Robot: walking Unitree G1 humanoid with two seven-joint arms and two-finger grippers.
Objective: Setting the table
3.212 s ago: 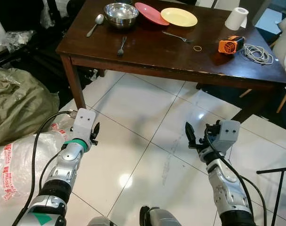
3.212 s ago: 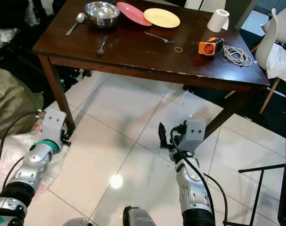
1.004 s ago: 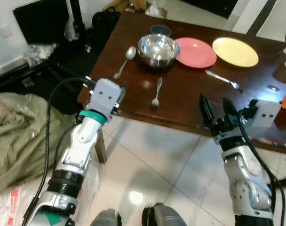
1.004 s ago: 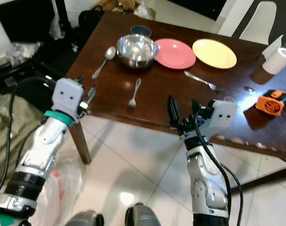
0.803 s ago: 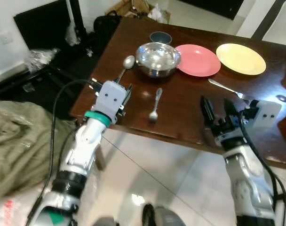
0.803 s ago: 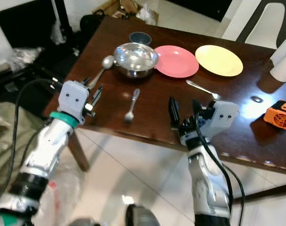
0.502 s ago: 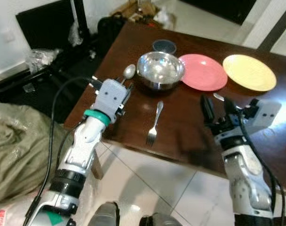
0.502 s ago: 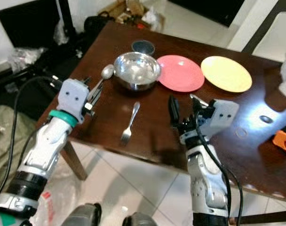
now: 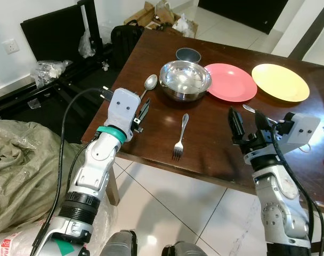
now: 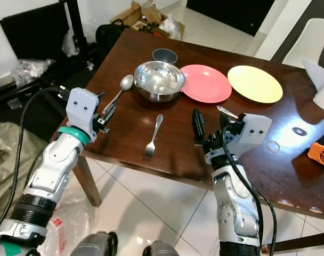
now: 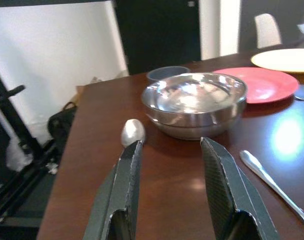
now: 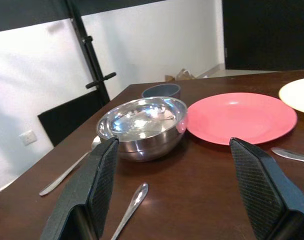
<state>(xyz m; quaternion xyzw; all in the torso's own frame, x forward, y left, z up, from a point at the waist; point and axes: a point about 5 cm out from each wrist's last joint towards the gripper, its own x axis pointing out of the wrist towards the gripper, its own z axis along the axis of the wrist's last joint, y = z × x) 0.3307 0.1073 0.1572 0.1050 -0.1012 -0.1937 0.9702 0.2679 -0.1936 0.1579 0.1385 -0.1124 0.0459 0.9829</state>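
On the dark wooden table stand a steel bowl, a pink plate and a yellow plate in a row. A spoon lies left of the bowl and a fork in front of it. A second utensil lies near the yellow plate. My left gripper is open over the table's left front corner, pointing at the spoon and bowl. My right gripper is open and empty above the table, right of the fork, facing the bowl and pink plate.
A small dark cup stands behind the bowl. An orange device, a rubber band and a white roll are at the right. An olive sack lies on the floor at left, beside a black frame.
The camera has come closer to the table and steadied. Both open grippers now hang over the table's front edge. The dishes and cutlery lie as before.
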